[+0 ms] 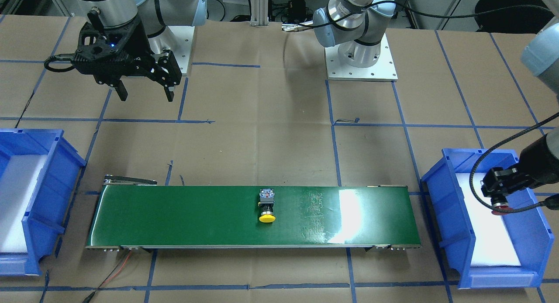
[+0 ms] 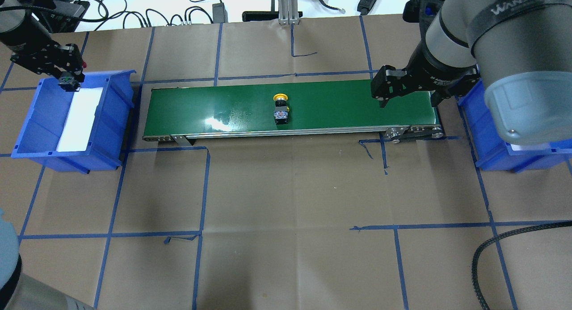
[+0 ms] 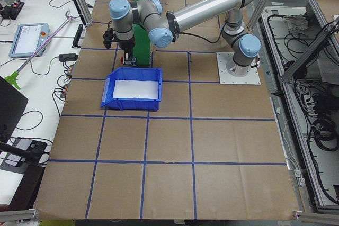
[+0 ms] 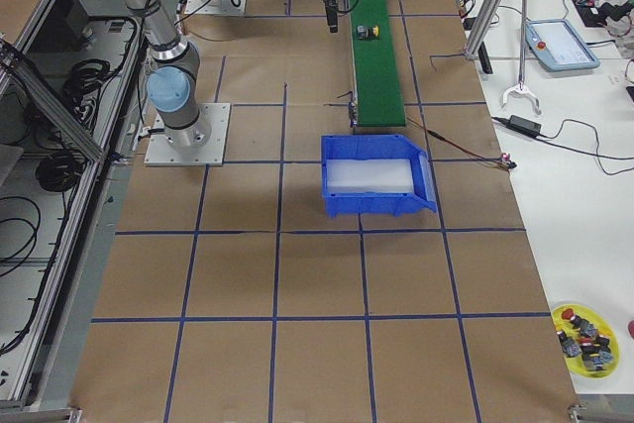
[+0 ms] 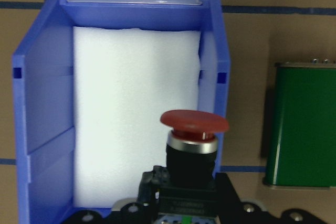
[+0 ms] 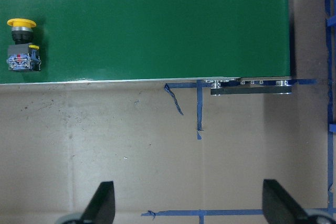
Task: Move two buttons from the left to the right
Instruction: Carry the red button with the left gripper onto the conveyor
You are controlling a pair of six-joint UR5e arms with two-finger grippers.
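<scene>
The red button [image 5: 194, 122] has a black collar, and my left gripper [image 2: 67, 76] is shut on its body, holding it above the white foam in the left blue bin [image 2: 33, 122]. From the front, this gripper [image 1: 497, 194] hangs over the bin's far end. The yellow button [image 2: 280, 105] lies on its side mid-belt on the green conveyor [image 2: 214, 105]. It also shows in the front view [image 1: 267, 208] and in the right wrist view [image 6: 21, 45]. My right gripper [image 2: 409, 99] is open and empty, high up near the belt's right end.
The right blue bin [image 2: 491, 149] with white foam stands past the belt's right end; it shows in the front view [image 1: 48, 180]. A yellow dish with spare buttons [image 4: 586, 336] sits far off on the table's corner. Blue tape lines cross the brown paper.
</scene>
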